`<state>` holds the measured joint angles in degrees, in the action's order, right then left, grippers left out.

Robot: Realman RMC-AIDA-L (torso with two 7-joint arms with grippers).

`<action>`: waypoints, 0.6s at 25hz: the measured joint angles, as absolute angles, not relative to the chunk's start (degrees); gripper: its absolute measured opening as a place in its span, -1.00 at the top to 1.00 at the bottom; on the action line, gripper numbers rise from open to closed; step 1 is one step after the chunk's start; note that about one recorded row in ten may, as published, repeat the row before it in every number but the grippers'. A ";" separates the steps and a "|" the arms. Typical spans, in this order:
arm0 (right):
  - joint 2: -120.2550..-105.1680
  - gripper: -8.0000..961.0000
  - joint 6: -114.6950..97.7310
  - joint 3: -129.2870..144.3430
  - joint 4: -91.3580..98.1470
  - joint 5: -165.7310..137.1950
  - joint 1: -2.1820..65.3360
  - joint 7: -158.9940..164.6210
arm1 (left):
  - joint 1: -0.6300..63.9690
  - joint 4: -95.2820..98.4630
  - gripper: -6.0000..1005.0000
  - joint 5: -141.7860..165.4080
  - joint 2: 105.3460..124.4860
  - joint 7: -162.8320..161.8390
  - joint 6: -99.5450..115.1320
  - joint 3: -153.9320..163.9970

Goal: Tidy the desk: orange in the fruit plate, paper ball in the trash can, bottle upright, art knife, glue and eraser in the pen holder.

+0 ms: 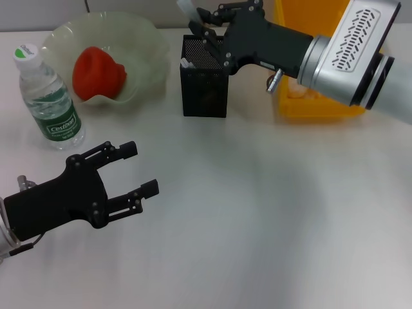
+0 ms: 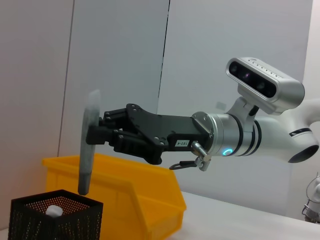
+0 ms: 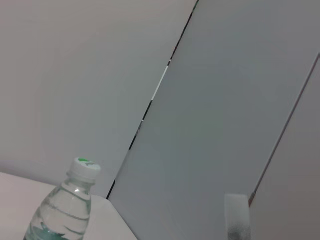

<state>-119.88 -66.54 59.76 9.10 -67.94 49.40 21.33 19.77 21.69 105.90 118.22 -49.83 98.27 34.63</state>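
Your right tool [image 1: 201,29] grips the art knife [image 2: 86,150] upright over the pen holder [image 1: 205,87] (left tool [image 1: 141,168] idles wide open above the counter [image 1: 270,212]).

Counts, placed vs the pen holder [image 1: 205,77]: 1 black mesh pen holder. 1 water bottle [image 1: 49,98], upright, far left of it. 1 fruit plate [image 1: 145,48] just left w/ 1 orange [image 1: 98,73] inside. 1 yellow bin [image 1: 315,103] to its right. 1 grey stick-shaped item [image 2: 87,150] above it. 2 grippers: left gripper [image 1: 143,168], right gripper [image 1: 205,31].
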 joint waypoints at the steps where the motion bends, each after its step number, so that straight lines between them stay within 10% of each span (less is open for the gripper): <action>1: -119.88 0.69 -66.46 59.77 9.10 -67.93 49.48 21.67 | 19.77 21.69 -0.60 105.90 118.22 -49.83 98.27 34.63; 15: -119.88 0.63 -60.21 60.04 8.85 -67.94 51.78 30.69 | 19.68 21.79 -0.59 105.91 118.15 -49.87 98.79 34.72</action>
<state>-119.88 -60.21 60.04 8.85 -67.94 51.78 30.69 19.68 21.79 105.91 118.15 -49.87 98.79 34.72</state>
